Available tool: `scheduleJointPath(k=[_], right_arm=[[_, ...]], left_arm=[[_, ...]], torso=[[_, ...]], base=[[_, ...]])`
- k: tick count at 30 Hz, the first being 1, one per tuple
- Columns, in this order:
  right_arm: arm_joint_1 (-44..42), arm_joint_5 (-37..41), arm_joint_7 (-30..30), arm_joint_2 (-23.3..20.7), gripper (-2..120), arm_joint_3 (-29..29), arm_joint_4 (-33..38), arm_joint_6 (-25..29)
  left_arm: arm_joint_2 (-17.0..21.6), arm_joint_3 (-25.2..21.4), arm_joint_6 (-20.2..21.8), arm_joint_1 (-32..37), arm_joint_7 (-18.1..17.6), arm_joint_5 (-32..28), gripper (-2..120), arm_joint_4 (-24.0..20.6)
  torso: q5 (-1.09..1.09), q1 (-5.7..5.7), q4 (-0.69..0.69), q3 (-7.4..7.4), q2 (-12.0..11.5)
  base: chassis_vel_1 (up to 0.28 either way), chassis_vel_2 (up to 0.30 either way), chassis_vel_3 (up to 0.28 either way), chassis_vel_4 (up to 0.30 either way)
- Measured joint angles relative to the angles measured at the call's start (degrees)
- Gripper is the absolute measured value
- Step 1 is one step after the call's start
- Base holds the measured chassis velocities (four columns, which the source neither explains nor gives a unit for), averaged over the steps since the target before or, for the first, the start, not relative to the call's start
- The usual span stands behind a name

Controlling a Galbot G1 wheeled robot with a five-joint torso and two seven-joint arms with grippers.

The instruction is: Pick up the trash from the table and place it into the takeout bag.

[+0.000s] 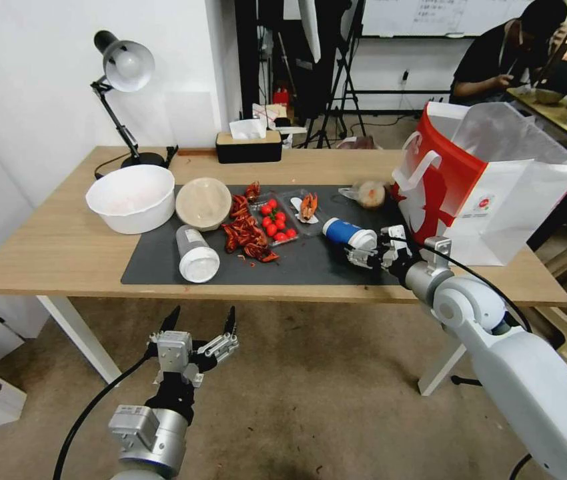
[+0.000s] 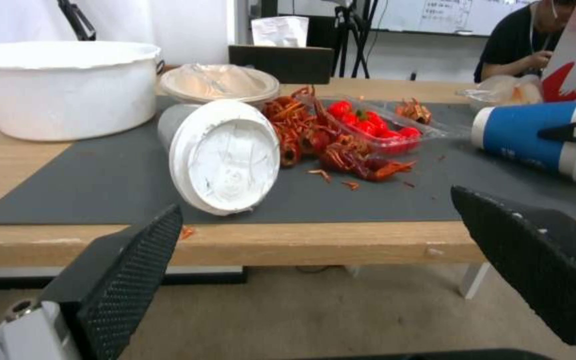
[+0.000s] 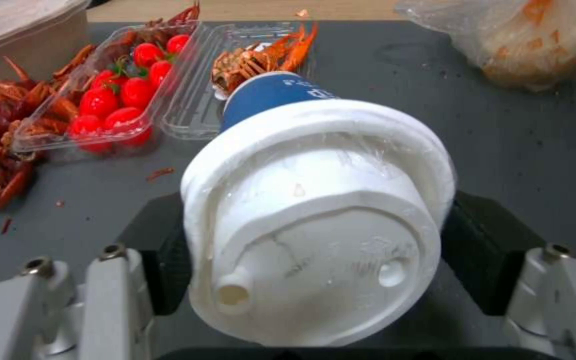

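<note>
Low over mat, right hand (image 1: 371, 254) clamps blue cup (image 1: 348, 233).

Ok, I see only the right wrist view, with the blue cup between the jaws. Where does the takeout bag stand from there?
Observer: The red and white paper takeout bag stands upright on the right end of the long light-wood table, just right of the right gripper.
Operator: Is its mouth open?
Observer: Yes, it gapes wide at the top.
Operator: And the left arm?
Observer: The left gripper hangs off the table's front edge, jaws open and empty, facing the clear lidded plastic cup lying on the dark grey mat.
</note>
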Motion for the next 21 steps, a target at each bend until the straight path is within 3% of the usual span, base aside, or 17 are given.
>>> scheduleJointPath(k=[9, 21], right_arm=[[-2.47, 0.11, 0.22, -1.6, 70, 2.22, 2.76, 0.09], [-3.59, 3.52, 3.74, -7.34, 68, 9.71, 12.98, 3.39]], left_arm=[[0.1, 0.18, -0.3, -0.33, -0.05, -0.05, 100, 0.28], [0.27, 0.29, -0.37, -0.6, -0.11, -0.14, 100, 0.22]], torso=[[0.01, 0.0, 0.0, 0.0, 0.0], [0.0, 0.0, 0.0, 0.0, 0.01]], base=[[0.0, 0.0, 0.0, 0.0], [0.0, 0.0, 0.0, 0.0]])
